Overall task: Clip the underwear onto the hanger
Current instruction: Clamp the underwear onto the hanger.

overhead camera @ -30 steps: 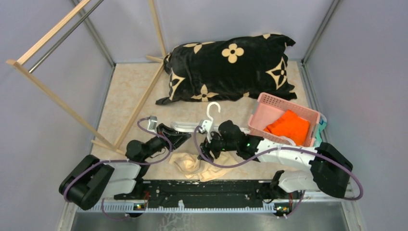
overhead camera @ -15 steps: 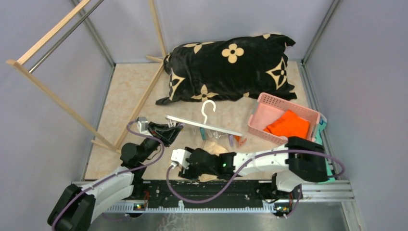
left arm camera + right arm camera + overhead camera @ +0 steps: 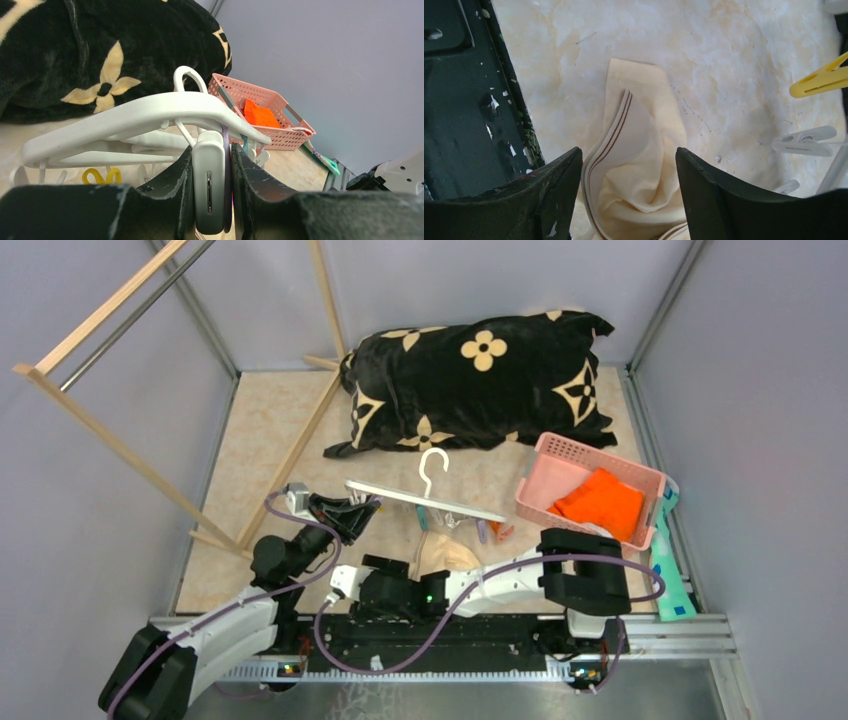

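As I judge it, the step in hand is taking up the underwear (image 3: 639, 130) by its banded edge so it can go up to a clip. To do it well, I should come straight down on the striped hem lying between my right fingers. I should pinch a single layer close to the corner rather than a bunch of folds, and stay off the dark rail (image 3: 464, 100) just to the left of that claw.

My right claw (image 3: 628, 156) stands wide apart and holds nothing. The cream fabric lies under it and fills the gap between the fingers, and I cannot tell whether either finger touches it. A yellow clip (image 3: 819, 77) and white clips (image 3: 804, 140) sit off to its right.

My left claw (image 3: 210, 150) is closed tight on clips at the end of the hanger (image 3: 150, 112), whose white frame stretches away ahead of the fingers. I should hold it level while the cloth comes up.
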